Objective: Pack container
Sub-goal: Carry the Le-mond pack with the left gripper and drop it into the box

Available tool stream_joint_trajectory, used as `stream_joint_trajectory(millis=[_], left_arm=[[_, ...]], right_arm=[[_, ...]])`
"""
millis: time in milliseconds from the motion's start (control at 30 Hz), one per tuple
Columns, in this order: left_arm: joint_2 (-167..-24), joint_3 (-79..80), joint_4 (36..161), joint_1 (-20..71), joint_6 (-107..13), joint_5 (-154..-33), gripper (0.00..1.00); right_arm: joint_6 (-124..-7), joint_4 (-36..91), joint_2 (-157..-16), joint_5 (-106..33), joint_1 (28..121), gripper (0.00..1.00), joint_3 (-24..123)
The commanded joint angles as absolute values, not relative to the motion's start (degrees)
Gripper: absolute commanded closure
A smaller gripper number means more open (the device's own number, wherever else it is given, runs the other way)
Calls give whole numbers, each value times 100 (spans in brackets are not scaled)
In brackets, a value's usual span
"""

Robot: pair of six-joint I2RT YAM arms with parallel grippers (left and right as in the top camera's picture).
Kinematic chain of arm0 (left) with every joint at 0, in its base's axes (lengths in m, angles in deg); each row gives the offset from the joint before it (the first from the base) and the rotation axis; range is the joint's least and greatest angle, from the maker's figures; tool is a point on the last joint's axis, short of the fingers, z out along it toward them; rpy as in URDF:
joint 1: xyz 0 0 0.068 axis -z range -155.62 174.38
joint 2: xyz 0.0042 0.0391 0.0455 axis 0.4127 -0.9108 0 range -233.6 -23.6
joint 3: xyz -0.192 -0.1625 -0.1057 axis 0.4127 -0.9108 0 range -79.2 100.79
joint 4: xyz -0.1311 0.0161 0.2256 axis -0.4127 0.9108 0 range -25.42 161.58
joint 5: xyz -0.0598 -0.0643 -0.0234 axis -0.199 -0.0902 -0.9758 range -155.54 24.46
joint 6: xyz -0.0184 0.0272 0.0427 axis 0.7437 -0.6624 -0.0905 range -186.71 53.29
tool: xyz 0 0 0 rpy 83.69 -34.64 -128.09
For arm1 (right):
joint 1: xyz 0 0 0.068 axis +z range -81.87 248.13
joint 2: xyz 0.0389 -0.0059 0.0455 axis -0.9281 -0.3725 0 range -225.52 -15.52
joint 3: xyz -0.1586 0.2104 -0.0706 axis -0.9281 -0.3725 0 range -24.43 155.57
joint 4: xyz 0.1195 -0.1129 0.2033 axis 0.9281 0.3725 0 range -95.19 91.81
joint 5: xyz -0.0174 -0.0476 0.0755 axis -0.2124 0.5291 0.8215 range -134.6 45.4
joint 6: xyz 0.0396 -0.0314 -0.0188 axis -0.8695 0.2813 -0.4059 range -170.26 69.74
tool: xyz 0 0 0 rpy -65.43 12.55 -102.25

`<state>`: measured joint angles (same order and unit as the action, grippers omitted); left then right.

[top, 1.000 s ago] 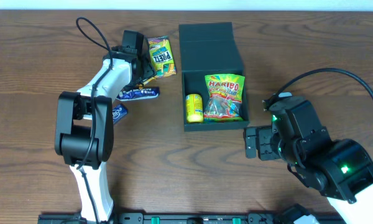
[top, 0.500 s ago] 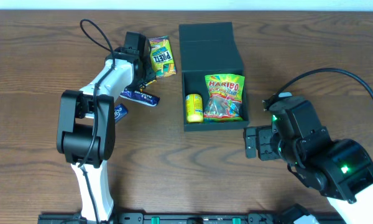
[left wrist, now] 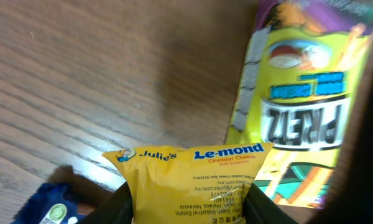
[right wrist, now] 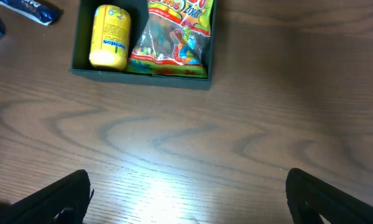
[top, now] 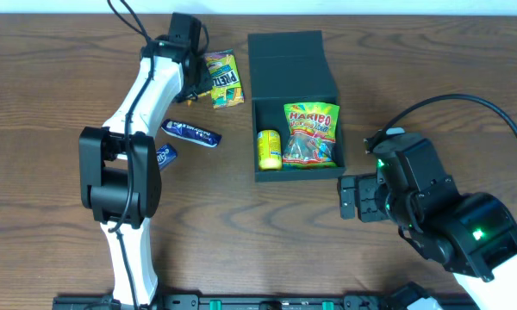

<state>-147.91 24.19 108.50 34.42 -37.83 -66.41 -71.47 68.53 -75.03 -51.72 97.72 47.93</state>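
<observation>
The black container [top: 295,175] stands open at table centre, its flap lid [top: 291,62] lying flat behind it. Inside are a Haribo bag [top: 311,133] and a yellow tub [top: 269,148]; both also show in the right wrist view, the bag [right wrist: 174,37] and the tub [right wrist: 110,43]. My left gripper [top: 196,86] is at the far left of the container, shut on a yellow Le-mond packet [left wrist: 193,180]. It is held above the table beside a Pretz packet [left wrist: 298,106]. My right gripper [right wrist: 189,199] is open and empty, near the container's front right corner.
The Pretz packet [top: 224,77] lies left of the lid. Two blue packets [top: 190,132] [top: 164,157] lie on the wood left of the container. The left arm's cable loops over the far left of the table.
My left gripper has moved toward the far edge with the yellow packet in it, uncovering the blue packet below. The right arm has not moved.
</observation>
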Motion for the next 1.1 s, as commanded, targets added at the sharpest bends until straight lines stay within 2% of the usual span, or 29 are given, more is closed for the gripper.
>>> stream_joint_trajectory(millis=[0, 200, 433, 600, 1067], left_arm=[[-14644, 2644, 10961, 3488, -3932, -6516, 69], [-14115, 2675, 10959, 3960, -3978, -6518, 68], [-14015, 2675, 11324, 4939, -3993, -6516, 68], [-14017, 2655, 11674, 5466, -4106, -6510, 64], [-14157, 1929, 10605, 5628, -4026, -6516, 57]], right_arm=[[-7077, 6855, -7479, -5209, 9735, 1, 4826], [-7077, 6855, -7479, -5209, 9735, 1, 4826], [-7077, 6855, -7479, -5209, 9735, 1, 4826], [-7077, 6855, -7479, -5209, 9735, 1, 4826], [-7077, 6855, -7479, -5209, 9735, 1, 4826]])
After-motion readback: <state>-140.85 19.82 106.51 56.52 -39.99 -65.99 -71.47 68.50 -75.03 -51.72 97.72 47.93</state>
